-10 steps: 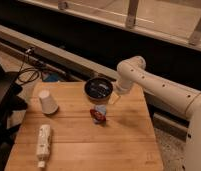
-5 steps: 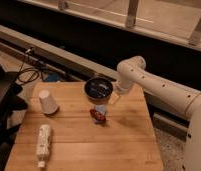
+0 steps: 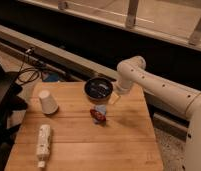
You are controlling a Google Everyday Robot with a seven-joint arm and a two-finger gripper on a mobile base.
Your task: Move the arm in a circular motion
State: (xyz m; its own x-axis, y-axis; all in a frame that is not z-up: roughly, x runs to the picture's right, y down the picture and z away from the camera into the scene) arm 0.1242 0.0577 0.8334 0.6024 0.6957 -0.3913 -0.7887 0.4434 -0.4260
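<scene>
The counter (image 3: pixel 129 145) is a pale wooden block with visible plank lines, and it stands in a dim room. Behind it a long ledge (image 3: pixel 54 50) runs across the view with a dark wall above, and a railing sits higher up. Black cables (image 3: pixel 25 76) lie coiled on the floor to the left of the counter.

My arm (image 3: pixel 164 90) comes in from the right side. Its long section slants up and leftward over the counter's far right corner to 1 rounded elbow. From there a short section turns down toward the counter's back edge. My gripper (image 3: pixel 113 96) hangs at the end of it, just beside the right rim of the bowl (image 3: pixel 98 88). Its fingers stand apart and I see nothing between them.

On the counter I count 1 dark bowl, 1 white paper cup (image 3: pixel 47 102) standing upside down, 1 white bottle (image 3: pixel 43 141) lying on its side, and 1 small red and blue packet (image 3: pixel 98 114) near the middle.
</scene>
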